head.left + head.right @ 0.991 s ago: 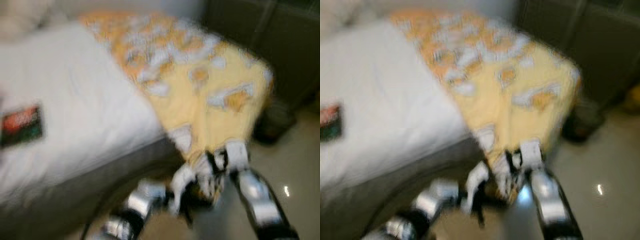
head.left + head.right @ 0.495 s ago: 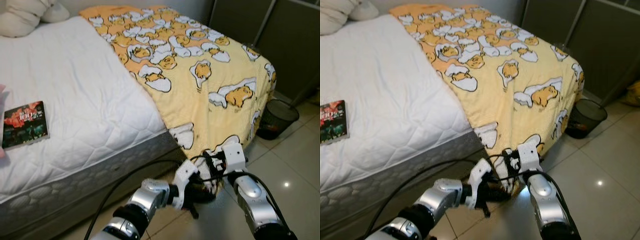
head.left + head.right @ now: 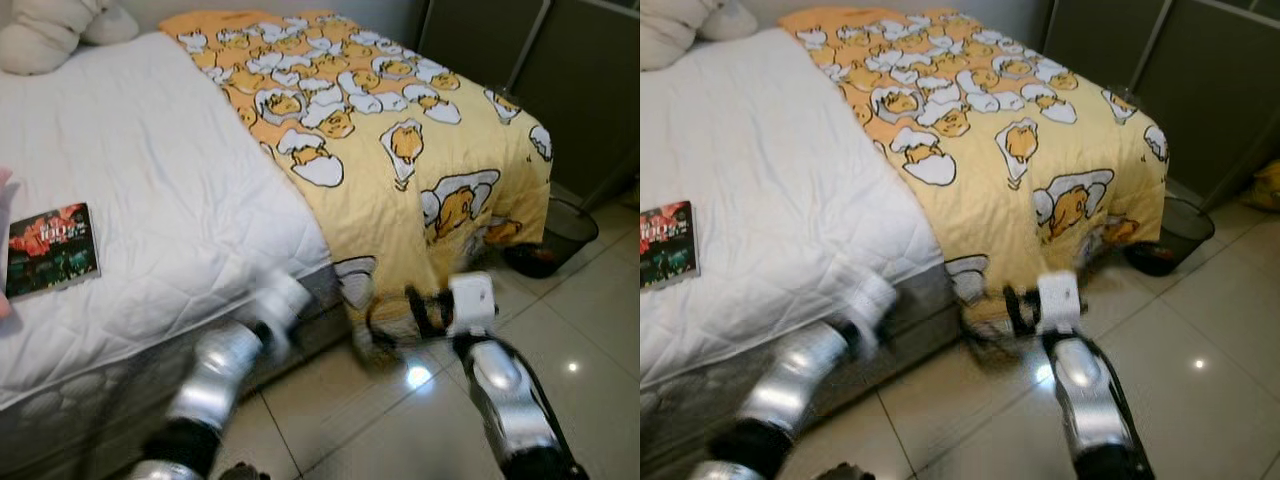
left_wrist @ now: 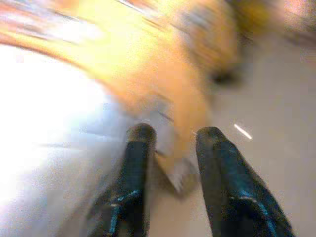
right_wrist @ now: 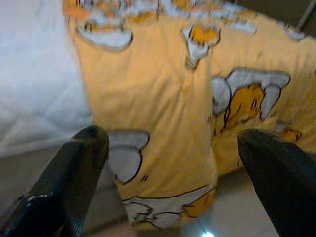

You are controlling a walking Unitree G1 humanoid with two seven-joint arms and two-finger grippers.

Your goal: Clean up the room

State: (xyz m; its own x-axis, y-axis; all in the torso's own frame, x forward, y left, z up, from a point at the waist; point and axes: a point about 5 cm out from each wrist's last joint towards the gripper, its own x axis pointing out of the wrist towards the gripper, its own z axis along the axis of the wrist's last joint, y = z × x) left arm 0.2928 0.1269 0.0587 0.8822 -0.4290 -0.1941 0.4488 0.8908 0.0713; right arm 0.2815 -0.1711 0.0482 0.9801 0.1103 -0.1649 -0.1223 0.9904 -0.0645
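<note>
Yellow blanket (image 3: 400,190) beside dark wastebasket (image 3: 560,235)

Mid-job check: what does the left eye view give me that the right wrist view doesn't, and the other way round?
Left eye view alone: the book lying on the white mattress, the pillows at the head of the bed, the black wastebasket on the tiled floor, and the left gripper, blurred at the mattress edge.

Right wrist view alone: the right gripper close up, its fingers spread wide before the blanket's hanging corner.

Both: the yellow blanket draped over the bed's end, with mattress beside it.
</note>
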